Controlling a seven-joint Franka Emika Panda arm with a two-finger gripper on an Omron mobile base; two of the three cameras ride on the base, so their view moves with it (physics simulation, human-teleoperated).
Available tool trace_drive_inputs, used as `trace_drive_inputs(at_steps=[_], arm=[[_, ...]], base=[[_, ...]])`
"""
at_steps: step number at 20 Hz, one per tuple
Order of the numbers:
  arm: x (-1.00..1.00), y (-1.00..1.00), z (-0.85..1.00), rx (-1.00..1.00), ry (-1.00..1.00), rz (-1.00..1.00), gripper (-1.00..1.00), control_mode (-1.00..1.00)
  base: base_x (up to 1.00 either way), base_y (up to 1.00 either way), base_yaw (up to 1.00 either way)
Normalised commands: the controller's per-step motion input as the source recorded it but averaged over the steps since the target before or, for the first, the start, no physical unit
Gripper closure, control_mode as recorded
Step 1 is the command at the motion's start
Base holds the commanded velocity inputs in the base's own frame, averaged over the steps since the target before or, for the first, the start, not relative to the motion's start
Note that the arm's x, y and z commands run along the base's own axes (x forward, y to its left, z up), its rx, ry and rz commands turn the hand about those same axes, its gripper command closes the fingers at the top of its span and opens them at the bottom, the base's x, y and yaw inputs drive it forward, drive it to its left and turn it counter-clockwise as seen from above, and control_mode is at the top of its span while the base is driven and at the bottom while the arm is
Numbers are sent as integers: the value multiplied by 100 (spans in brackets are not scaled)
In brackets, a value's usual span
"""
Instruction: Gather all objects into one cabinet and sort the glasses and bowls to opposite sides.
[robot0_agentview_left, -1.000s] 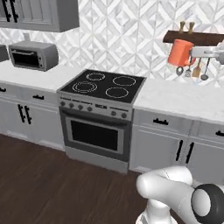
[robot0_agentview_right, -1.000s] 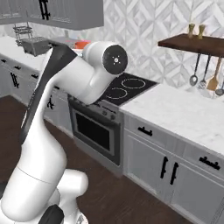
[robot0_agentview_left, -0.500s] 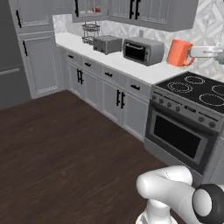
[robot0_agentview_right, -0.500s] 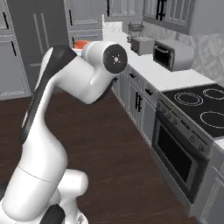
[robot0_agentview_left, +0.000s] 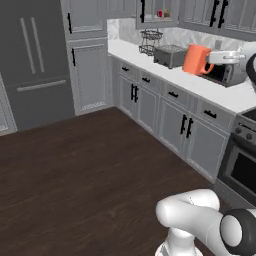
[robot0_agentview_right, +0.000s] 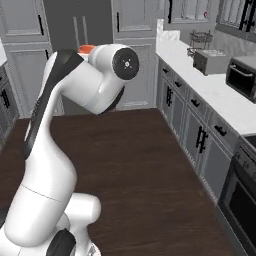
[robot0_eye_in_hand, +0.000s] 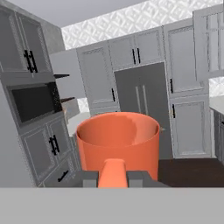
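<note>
Overhead, grey cabinets line a kitchen with a dark wood floor (robot0_agentview_left: 100, 165) and a white surface (robot0_agentview_left: 220, 95) running along the right of the left base view, carrying a toaster (robot0_agentview_left: 169, 55), a wire rack (robot0_agentview_left: 150, 42) and a microwave (robot0_agentview_left: 227, 72). A tall dark refrigerator (robot0_agentview_left: 35, 65) fills the upper left. The orange mug (robot0_agentview_left: 196, 60), smooth and open-topped, hangs at the upper right of that view, held aloft above the surface. Seen from the hand view, the claw (robot0_eye_in_hand: 113, 177) is closed on the mug's handle at the bottom centre. From the right base view only an orange sliver shows behind the arm's elbow.
</note>
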Motion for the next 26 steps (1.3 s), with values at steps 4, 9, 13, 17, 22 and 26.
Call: trace_drive_inputs(at_steps=[4, 9, 13, 17, 22, 26], arm=[[0, 0, 0, 0, 0, 0, 100, 100], [0, 0, 0, 0, 0, 0, 100, 100], [0, 0, 0, 0, 0, 0, 100, 100], [0, 0, 0, 0, 0, 0, 100, 100], [0, 0, 0, 0, 0, 0, 100, 100], [0, 0, 0, 0, 0, 0, 100, 100]], base=[[100, 88, 19], [100, 76, 18], [100, 47, 6], [100, 45, 0], [100, 49, -3], [100, 37, -27]])
